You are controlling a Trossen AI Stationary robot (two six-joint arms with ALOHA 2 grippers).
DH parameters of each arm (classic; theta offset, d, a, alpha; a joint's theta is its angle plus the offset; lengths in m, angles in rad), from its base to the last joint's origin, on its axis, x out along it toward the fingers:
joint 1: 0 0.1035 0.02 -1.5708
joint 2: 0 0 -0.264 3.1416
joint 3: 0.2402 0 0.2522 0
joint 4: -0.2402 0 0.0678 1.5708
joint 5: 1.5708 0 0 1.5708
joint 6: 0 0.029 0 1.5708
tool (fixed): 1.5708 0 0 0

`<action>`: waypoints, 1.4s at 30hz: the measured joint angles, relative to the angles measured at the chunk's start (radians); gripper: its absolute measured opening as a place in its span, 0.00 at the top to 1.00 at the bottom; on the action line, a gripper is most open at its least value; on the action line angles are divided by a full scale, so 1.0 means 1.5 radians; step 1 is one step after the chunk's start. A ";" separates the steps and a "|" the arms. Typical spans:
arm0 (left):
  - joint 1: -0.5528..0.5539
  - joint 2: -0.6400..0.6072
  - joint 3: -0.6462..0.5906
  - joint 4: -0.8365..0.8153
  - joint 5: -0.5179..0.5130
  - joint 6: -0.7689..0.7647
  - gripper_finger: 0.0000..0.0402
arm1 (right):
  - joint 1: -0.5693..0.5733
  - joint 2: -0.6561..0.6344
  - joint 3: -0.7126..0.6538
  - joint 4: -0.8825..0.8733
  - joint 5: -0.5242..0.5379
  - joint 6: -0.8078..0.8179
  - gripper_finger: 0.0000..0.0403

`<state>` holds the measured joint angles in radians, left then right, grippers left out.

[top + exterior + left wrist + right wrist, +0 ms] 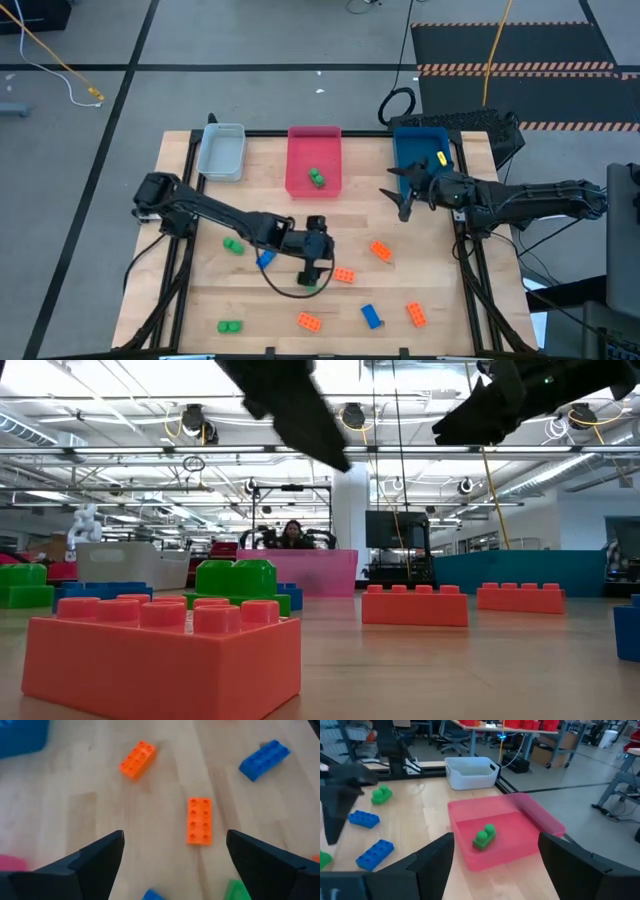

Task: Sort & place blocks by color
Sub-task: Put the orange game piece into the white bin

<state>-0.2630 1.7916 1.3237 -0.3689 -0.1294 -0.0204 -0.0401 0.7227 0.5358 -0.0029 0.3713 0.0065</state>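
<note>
Orange brick point(160, 655) sits closest to the low camera, loose on the wooden surface point(440, 270), with a green brick point(238, 582) just behind it and more orange ones point(415, 605) farther back. Sorting looks barely begun. One green block point(316, 178) lies in the pink tray point(313, 140), and something small and yellow point(441, 158) shows in the blue tray point(410, 150); cannot tell what it is. Grey tray point(222, 152) appears to hold nothing. Still loose on the surface, seen from above: orange blocks at point(380, 250), point(344, 275), point(309, 321) and point(416, 315); green ones at point(232, 245) and point(230, 326); a blue one at point(371, 316), and another blue one point(265, 258) partly under the left arm. Left hand point(312, 268) hovers mid-surface with fingers spread apart and nothing between them; its wrist view looks down on an orange block point(199, 820) lying between the fingers' lines, probably the next pick. Right hand point(403, 200) hangs just in front of the blue tray, fingers apart and empty, facing the pink tray point(505, 835). Judged from this: roughly one or two pieces placed, around eight or more left.
</note>
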 joint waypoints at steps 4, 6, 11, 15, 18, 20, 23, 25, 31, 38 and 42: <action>0.000 0.039 0.022 0.003 0.030 -0.005 0.15 | 0.000 -0.002 0.000 -0.016 -0.001 0.011 0.29; -0.001 0.063 0.031 -0.004 0.033 -0.009 0.17 | 0.000 -0.005 0.000 -0.027 -0.001 0.016 0.29; -0.002 0.111 0.044 0.024 0.035 -0.018 0.19 | 0.004 -0.007 0.000 -0.040 -0.004 0.023 0.29; -0.001 0.131 0.043 0.053 0.054 -0.036 0.19 | 0.006 -0.006 0.000 -0.045 -0.004 0.023 0.29; -0.006 0.133 0.043 0.070 0.062 -0.043 0.19 | 0.006 -0.007 0.000 -0.054 -0.004 0.023 0.29; -0.009 0.132 0.043 0.077 0.058 -0.042 0.19 | 0.006 -0.008 0.000 -0.061 -0.004 0.023 0.29; -0.014 0.133 0.041 0.075 0.051 -0.048 0.19 | 0.006 -0.008 0.000 -0.061 -0.006 0.023 0.29; -0.016 0.134 0.041 0.076 0.050 -0.052 0.19 | 0.006 -0.008 0.000 -0.061 -0.006 0.022 0.29; -0.017 0.174 0.041 0.089 0.033 -0.052 0.19 | 0.006 -0.009 0.000 -0.055 -0.006 0.012 0.29; -0.011 0.202 0.041 0.096 0.033 -0.065 0.19 | 0.006 -0.015 0.000 -0.055 -0.006 0.010 0.29; -0.013 0.211 0.041 0.114 0.032 -0.076 0.19 | 0.006 -0.015 0.000 -0.057 -0.006 0.008 0.29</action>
<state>-0.2825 2.1078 1.3857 -0.1980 -0.0818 -0.1342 -0.0311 0.7002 0.5362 -0.0882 0.3626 0.0181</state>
